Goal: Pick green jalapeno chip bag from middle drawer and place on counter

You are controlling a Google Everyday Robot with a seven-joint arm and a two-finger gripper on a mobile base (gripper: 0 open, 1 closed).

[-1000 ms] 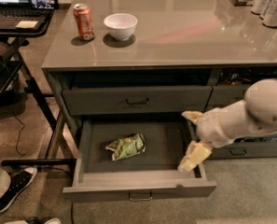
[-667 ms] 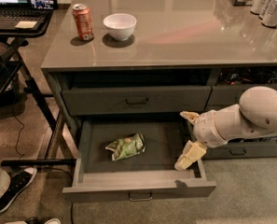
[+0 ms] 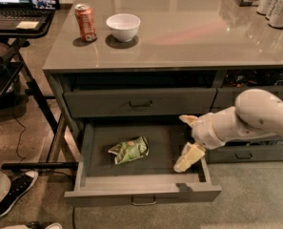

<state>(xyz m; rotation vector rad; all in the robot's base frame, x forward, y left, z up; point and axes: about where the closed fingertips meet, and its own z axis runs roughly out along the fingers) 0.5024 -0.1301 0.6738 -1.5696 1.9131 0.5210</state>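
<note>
Glossy grey-beige slab tabletop (image 3: 188,32) above the wide dark grey middle drawer (image 3: 141,189), pulled open. On the drawer's floor, left of centre: wrinkly light green foil chip bag (image 3: 129,150), long axis roughly left-right. At the drawer's right end: cream two-finger pincer (image 3: 187,138), spread open, empty, not touching the bag. Leftward reach likely needed.

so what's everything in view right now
green jalapeno chip bag: one, light green, in middle drawer, left of centre
middle drawer: one, dark grey, pulled open
upper drawer: one, dark grey, shut
counter: one, grey-beige, above the drawers
red soda can: one, red, counter's left
bowl: one, white, beside the can
pale cans: at least two, counter's far right
laptop: one, black, stand at far left
shoes: two, black and white, floor at bottom left
gripper: one, cream, open, over drawer's right end, apart from bag
</note>
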